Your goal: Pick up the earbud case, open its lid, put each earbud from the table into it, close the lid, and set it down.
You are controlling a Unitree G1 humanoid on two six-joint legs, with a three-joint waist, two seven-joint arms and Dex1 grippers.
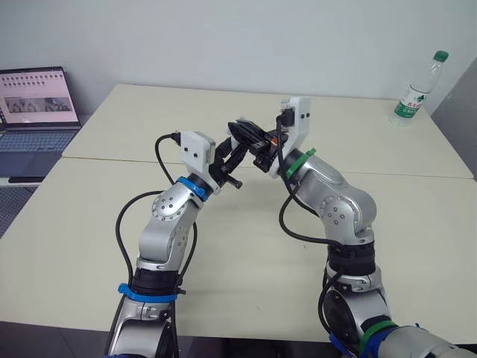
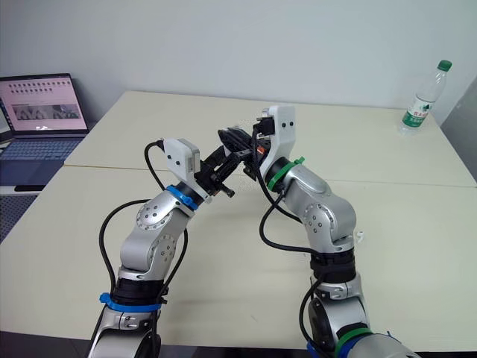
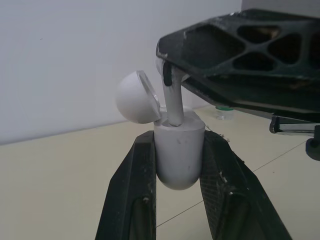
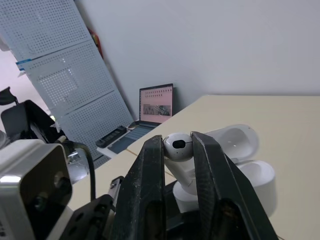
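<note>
Left wrist view: case [image 3: 179, 162] in tool [image 3: 179, 142]

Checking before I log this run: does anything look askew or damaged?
Nothing stands out. The left gripper clamps the case, lid open; the right gripper holds an earbud, stem in the case.

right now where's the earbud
The earbud is pinched in the right gripper, its stem in the mouth of the open earbud case held by the left gripper, above the table's middle.
</note>
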